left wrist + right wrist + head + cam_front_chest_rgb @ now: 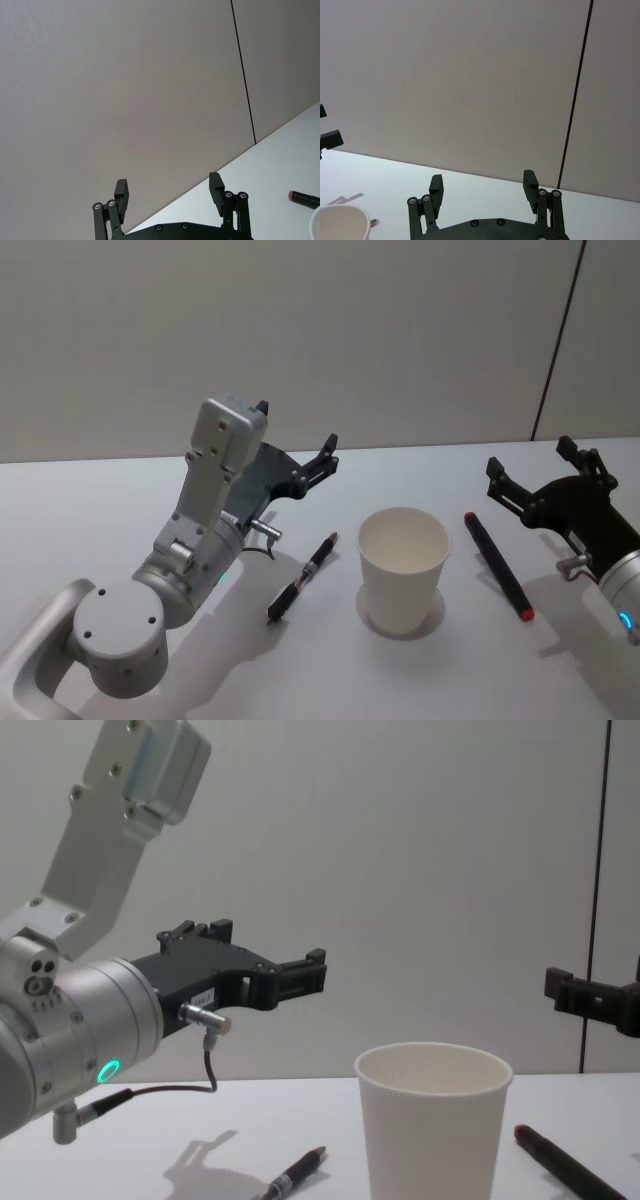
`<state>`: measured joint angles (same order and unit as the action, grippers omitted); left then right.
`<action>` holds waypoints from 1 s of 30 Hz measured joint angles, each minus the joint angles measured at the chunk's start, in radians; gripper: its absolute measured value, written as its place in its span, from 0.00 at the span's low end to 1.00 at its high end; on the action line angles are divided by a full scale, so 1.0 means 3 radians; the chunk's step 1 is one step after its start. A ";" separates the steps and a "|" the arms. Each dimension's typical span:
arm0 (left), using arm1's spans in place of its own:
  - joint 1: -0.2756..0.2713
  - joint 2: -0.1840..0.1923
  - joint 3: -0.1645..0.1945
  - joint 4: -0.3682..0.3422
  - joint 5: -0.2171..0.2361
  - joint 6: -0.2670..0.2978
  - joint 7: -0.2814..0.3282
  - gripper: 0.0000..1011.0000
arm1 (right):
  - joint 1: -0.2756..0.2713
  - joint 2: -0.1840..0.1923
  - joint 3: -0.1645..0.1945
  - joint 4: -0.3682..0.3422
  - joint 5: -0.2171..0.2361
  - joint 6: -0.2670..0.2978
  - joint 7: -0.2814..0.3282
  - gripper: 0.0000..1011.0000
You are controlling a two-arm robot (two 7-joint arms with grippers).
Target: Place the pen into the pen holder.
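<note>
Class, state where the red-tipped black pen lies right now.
In the head view, the red-tipped black pen lies flat on the table, just right of the white paper cup, near the right gripper.

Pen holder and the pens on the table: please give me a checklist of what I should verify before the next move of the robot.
1. The pen holder stands upright, no pen inside: ok.
2. The black pen lies free on the table, on the holder's left: ok.
3. The red-tipped pen lies free on its right: ok.
4. The left gripper is open and holds nothing: ok.
5. The right gripper is open and holds nothing: ok.
6. A gripper is down at a pen: not ok, both are raised.
</note>
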<state>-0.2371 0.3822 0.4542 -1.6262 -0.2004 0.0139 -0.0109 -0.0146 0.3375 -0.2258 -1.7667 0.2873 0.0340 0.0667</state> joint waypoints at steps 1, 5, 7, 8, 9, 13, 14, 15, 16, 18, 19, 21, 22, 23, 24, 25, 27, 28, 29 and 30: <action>0.0000 0.0000 0.0000 0.0000 0.0000 0.0000 0.0000 0.99 | 0.0000 0.0000 0.0000 0.0000 0.0000 0.0000 0.0000 0.99; 0.0000 0.0000 0.0000 0.0000 0.0000 0.0000 0.0000 0.99 | 0.0000 0.0000 0.0000 0.0000 0.0000 0.0000 0.0000 0.99; 0.0000 0.0000 0.0000 0.0000 0.0000 0.0000 0.0000 0.99 | 0.0000 0.0000 0.0000 0.0000 0.0000 0.0000 0.0000 0.99; 0.0000 0.0000 0.0000 0.0000 0.0000 0.0000 0.0000 0.99 | 0.0000 0.0000 0.0000 0.0000 0.0000 0.0000 0.0000 0.99; 0.0000 0.0000 0.0000 0.0000 0.0000 0.0000 0.0000 0.99 | 0.0000 0.0000 0.0000 0.0000 0.0000 0.0000 0.0000 0.99; 0.0000 0.0000 0.0000 0.0000 0.0000 0.0000 0.0000 0.99 | 0.0000 0.0000 0.0000 0.0000 0.0000 0.0000 0.0000 0.99; 0.0000 0.0000 0.0000 0.0000 0.0000 0.0000 0.0000 0.99 | 0.0000 0.0000 0.0000 0.0000 0.0000 0.0000 0.0000 0.99; 0.0000 0.0000 0.0000 0.0000 0.0000 0.0000 0.0000 0.99 | 0.0000 0.0000 0.0000 0.0000 0.0000 0.0000 0.0000 0.99; 0.0000 0.0000 0.0000 0.0000 0.0000 0.0000 0.0000 0.99 | 0.0000 0.0000 0.0000 0.0000 0.0000 0.0000 0.0000 0.99; 0.0000 0.0000 0.0000 0.0000 0.0000 0.0000 0.0000 0.99 | 0.0000 0.0000 0.0000 0.0000 0.0000 0.0000 0.0000 0.99; 0.0000 0.0000 0.0000 0.0000 0.0000 0.0000 0.0000 0.99 | 0.0000 0.0000 0.0000 0.0000 0.0000 0.0000 0.0000 0.99; 0.0000 0.0000 0.0000 0.0000 0.0000 0.0000 0.0000 0.99 | 0.0000 0.0000 0.0000 0.0000 0.0000 0.0000 0.0000 0.99; 0.0000 0.0000 0.0000 0.0000 0.0000 0.0000 0.0000 0.99 | 0.0000 0.0000 0.0000 0.0000 0.0000 0.0000 0.0000 0.99; 0.0000 0.0000 0.0000 0.0000 0.0000 0.0000 0.0000 0.99 | 0.0000 0.0000 0.0000 0.0000 0.0000 0.0000 0.0000 0.99; 0.0000 0.0000 0.0000 0.0000 0.0000 0.0000 0.0000 0.99 | 0.0000 0.0000 0.0000 0.0000 0.0000 0.0000 0.0000 0.99; 0.0000 0.0000 0.0000 0.0000 0.0000 0.0000 0.0000 0.99 | 0.0000 0.0000 0.0000 0.0000 0.0000 0.0000 0.0000 0.99; 0.0000 0.0000 0.0000 0.0000 0.0000 0.0000 0.0000 0.99 | 0.0000 0.0000 0.0000 0.0000 0.0000 0.0000 0.0000 0.99; 0.0000 0.0000 0.0000 0.0000 0.0000 0.0000 0.0000 0.99 | 0.0000 0.0000 0.0000 0.0000 0.0000 0.0000 0.0000 0.99; 0.0000 0.0000 0.0000 0.0000 0.0000 0.0000 0.0000 0.99 | 0.0000 0.0000 0.0000 0.0000 0.0000 0.0000 0.0000 0.99; 0.0000 0.0000 0.0000 0.0000 0.0000 0.0000 0.0000 0.99 | 0.0000 0.0000 0.0000 0.0000 0.0000 0.0000 0.0000 0.99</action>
<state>-0.2372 0.3821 0.4542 -1.6262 -0.2004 0.0139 -0.0109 -0.0147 0.3375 -0.2258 -1.7667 0.2874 0.0340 0.0667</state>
